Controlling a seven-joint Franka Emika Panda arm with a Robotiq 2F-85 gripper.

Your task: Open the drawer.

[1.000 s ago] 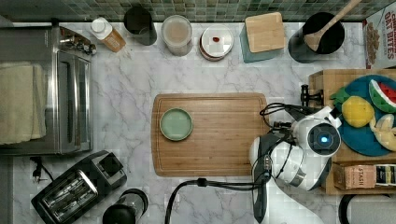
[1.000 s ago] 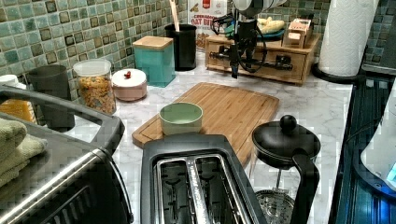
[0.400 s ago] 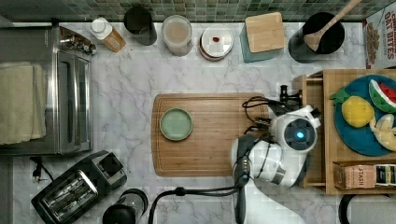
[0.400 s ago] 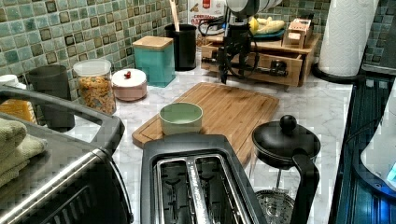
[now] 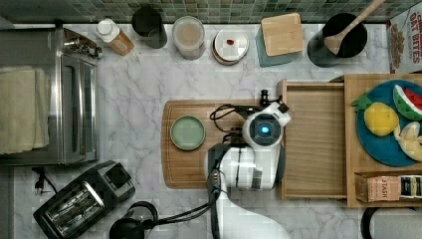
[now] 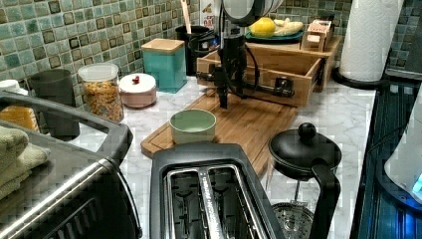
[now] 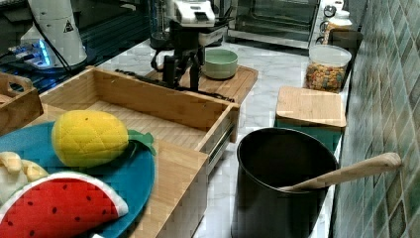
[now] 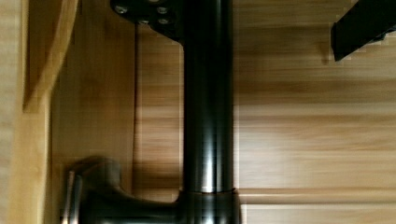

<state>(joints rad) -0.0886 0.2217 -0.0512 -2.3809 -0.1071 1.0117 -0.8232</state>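
The light-wood drawer (image 5: 313,144) stands pulled far out of its wooden unit, and its plain inside (image 7: 148,116) is bare. The long black bar handle (image 6: 259,89) runs along the drawer's front, over the cutting board's edge. My gripper (image 6: 224,97) points straight down at the handle (image 7: 208,94). In the wrist view the bar (image 8: 208,116) passes between my fingers (image 8: 144,11); one finger lies against it and the other stands well off it, so the gripper is open around the bar.
The cutting board (image 5: 199,164) carries a green bowl (image 5: 187,132) at the top view's left of my arm. A blue plate of toy fruit (image 5: 383,124) sits on the drawer unit. Jars and a utensil pot (image 5: 338,42) line the tiled wall. A toaster (image 5: 82,199) and kettle (image 6: 303,149) stand nearby.
My arm has moved toward the top view's left, and the drawer has slid out with it from nearly shut to far open.
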